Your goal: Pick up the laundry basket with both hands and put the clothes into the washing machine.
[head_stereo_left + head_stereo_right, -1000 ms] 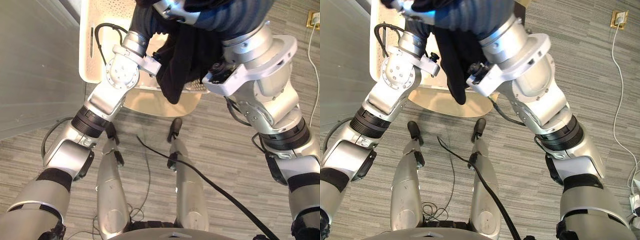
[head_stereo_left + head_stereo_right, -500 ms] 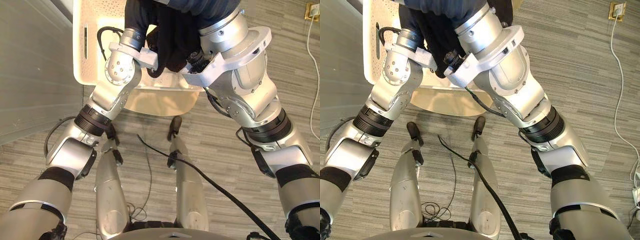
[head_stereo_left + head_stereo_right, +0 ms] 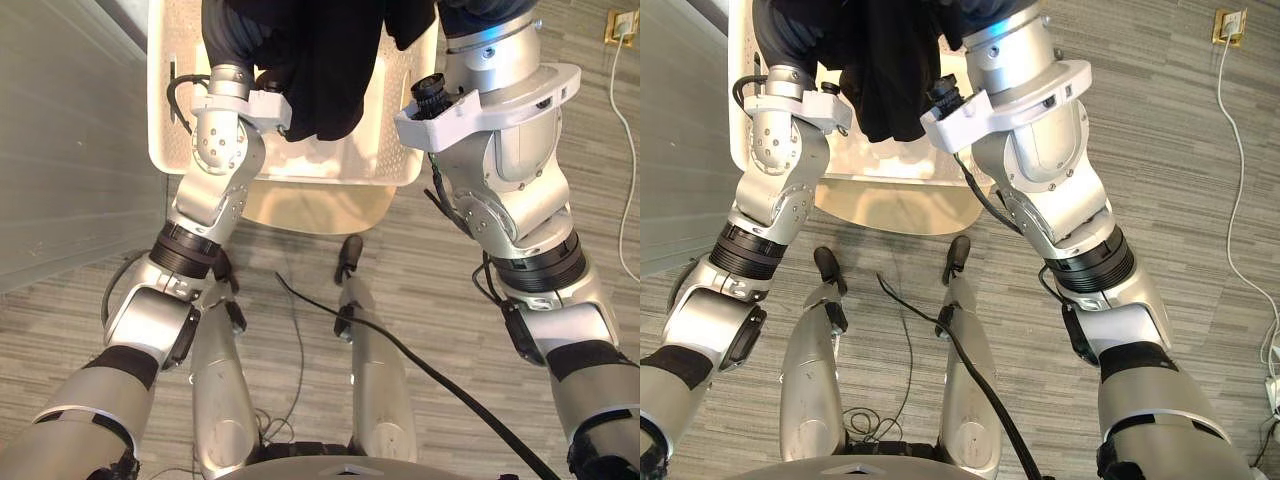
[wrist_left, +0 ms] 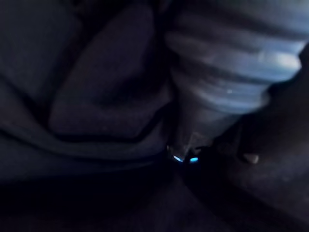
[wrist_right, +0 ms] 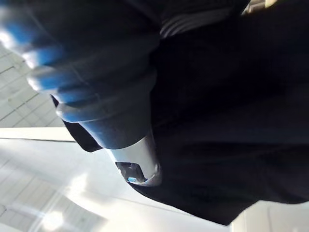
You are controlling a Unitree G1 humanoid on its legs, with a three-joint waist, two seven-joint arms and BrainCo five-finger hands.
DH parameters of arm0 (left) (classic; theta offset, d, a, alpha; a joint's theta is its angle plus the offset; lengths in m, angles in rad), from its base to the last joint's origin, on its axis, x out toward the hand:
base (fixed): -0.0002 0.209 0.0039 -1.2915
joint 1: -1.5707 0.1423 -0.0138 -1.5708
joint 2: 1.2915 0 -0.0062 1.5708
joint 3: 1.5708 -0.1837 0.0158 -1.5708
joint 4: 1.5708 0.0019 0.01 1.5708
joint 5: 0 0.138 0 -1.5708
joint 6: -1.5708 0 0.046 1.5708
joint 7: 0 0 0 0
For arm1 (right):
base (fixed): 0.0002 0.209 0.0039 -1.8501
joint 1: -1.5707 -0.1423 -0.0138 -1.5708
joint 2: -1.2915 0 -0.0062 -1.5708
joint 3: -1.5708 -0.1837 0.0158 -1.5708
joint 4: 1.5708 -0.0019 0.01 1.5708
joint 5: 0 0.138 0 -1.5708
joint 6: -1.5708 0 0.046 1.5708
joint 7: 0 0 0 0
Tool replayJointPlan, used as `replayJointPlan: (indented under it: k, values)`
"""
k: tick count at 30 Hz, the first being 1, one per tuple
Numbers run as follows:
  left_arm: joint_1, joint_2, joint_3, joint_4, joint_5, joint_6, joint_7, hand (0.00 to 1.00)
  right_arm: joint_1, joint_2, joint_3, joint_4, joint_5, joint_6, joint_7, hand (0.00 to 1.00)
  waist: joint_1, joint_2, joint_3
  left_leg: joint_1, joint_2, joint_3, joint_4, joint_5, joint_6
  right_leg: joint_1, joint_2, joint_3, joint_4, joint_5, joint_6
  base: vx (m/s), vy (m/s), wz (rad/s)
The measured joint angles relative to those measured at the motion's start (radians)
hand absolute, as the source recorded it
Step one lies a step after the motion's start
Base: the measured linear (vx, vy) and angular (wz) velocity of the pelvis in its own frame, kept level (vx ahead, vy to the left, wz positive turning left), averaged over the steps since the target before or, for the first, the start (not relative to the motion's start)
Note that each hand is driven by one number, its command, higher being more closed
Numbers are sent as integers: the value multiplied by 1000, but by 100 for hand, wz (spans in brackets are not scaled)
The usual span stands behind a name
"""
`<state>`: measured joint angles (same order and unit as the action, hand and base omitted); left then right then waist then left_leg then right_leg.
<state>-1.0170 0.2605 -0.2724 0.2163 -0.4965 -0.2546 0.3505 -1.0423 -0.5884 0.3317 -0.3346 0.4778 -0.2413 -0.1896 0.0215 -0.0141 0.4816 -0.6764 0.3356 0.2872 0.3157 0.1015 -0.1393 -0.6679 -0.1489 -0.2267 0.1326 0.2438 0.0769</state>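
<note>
Fingers on both hands are buried in dark cloth, so can't tell if they're clenching or slack. Both wrist views are showing dark folds and ribbed cover.

Left hand (image 3: 228, 32) and right hand (image 3: 480, 12) are sitting raised at the top edge of the frame, fairly close together. The dark garment (image 3: 325, 70) is hanging between them, its tail dangling over the laundry basket (image 3: 165, 130).

The basket is sitting lower down in the upper middle of the frame, with neither hand on it. Its inside is looking bare where it shows.

A grey panel (image 3: 70, 130) is running down the left side; can't tell if it's the washing machine.

My read: we're doing the transfer step, carrying a garment from the basket to the machine. The next move is calling for the left arm swinging toward the drum opening, keeping the tail clear of the basket rim, then releasing inside.
</note>
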Motion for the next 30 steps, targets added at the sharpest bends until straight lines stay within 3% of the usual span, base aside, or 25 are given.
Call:
replayJointPlan:
  k: [11,18,20,26,30]
  values:
    - [145,2,81,-45,-72,0,-28,100,241,-15,-106,26,-47,9,22,0,-22,2,-26,150,-15,12,-33,-8,-9,112,-10,1,36,-51,5,10,0,0]
    - [269,17,172,-48,-93,0,-62,100,491,53,-335,173,-94,47,32,0,-55,12,-35,267,-43,5,-46,-33,-8,227,-22,4,24,-63,18,48,16,1]
    - [347,17,209,-57,-111,0,-71,100,565,84,-382,205,-114,50,28,0,-60,19,-90,276,-42,4,-40,-52,-13,237,-22,5,24,-82,21,92,22,-4]
    - [607,7,311,-194,-128,2,-116,100,812,157,-483,245,-172,75,37,0,-70,63,-174,421,-40,-6,-30,-102,-23,365,-24,5,74,-147,26,128,25,-1]
    - [723,-9,397,-268,-128,5,-147,100,946,209,-536,288,-301,99,61,0,-79,81,-228,504,-37,-37,-29,-124,-29,450,-28,-22,125,-216,30,78,-3,18]
